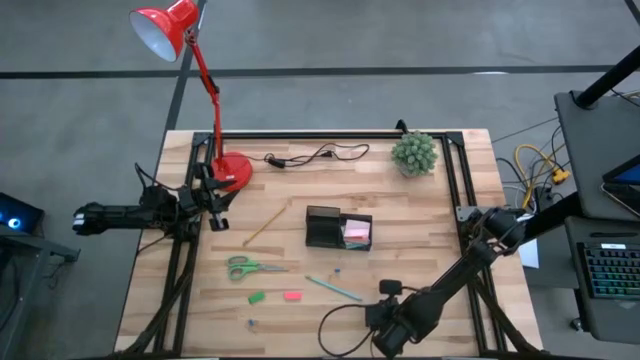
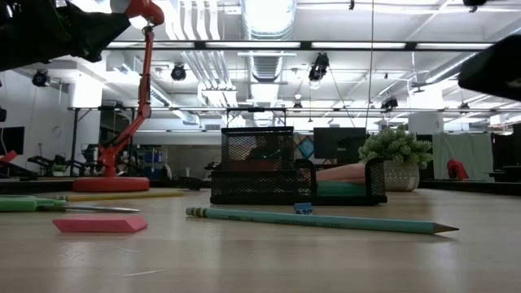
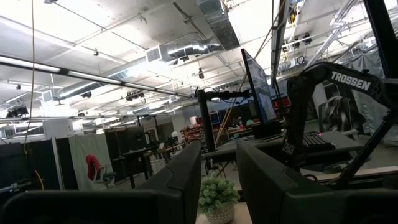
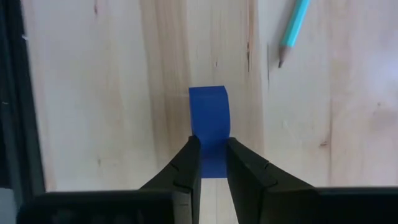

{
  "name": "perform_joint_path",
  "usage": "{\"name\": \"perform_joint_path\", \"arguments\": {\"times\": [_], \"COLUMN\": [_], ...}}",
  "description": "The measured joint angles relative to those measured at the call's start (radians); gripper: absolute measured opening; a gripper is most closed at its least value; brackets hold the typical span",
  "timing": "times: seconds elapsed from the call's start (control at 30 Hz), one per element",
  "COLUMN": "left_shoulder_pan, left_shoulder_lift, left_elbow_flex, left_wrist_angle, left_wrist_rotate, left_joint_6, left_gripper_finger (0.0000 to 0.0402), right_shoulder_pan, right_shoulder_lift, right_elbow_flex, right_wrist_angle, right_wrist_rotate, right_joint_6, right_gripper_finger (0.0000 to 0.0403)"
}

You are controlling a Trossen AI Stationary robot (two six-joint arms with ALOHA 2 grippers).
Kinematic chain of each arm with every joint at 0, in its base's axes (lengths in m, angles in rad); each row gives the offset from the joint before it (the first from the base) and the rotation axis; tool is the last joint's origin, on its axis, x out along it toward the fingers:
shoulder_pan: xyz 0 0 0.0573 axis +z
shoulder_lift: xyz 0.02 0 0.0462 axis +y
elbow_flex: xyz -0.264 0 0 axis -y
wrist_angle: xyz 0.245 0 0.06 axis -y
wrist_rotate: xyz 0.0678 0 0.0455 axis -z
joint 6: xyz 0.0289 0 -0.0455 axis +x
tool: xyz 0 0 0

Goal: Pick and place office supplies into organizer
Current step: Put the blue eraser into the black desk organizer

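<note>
While my right claw (image 4: 211,163) hangs low over the pale wooden worktop (image 1: 420,220), its two dark fingers pinch a small blue rectangular piece (image 4: 209,118) held above the wood, nearer me than the black mesh two-compartment organizer (image 1: 338,229). A teal pencil (image 1: 333,288) lies between that organizer and my right claw. The pink sticky-note pad (image 1: 357,232) sits inside the organizer's right compartment. Left of the organizer lie the yellow pencil (image 1: 264,227) and the green-handled scissors (image 1: 250,267), with a green piece (image 1: 257,297) and a red piece (image 1: 292,295) near the scissors. My left claw (image 1: 216,198) waits farther left, beside the red lamp's round base (image 1: 232,170), fingers apart and holding nothing.
</note>
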Motion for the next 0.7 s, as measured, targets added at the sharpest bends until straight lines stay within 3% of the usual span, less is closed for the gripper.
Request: {"name": "perform_joint_path", "arguments": {"times": [0.3, 0.7], "left_shoulder_pan": [0.0, 0.0], "left_shoulder_lift": [0.0, 0.0], "left_elbow_flex": [0.0, 0.0], "left_wrist_angle": [0.001, 0.0], "left_wrist_rotate": [0.0, 0.0], "left_joint_6": [0.0, 0.0], "left_gripper_finger": [0.0089, 0.0089], "right_shoulder_pan": [-0.033, -0.186], "right_shoulder_lift": [-0.045, -0.072], "right_elbow_flex": [0.002, 0.005], "right_wrist_angle": [-0.003, 0.008], "right_wrist_rotate": [0.096, 0.182], "right_joint_6": [-0.095, -0.253], "right_gripper_finger": [0.0054, 0.0054]}}
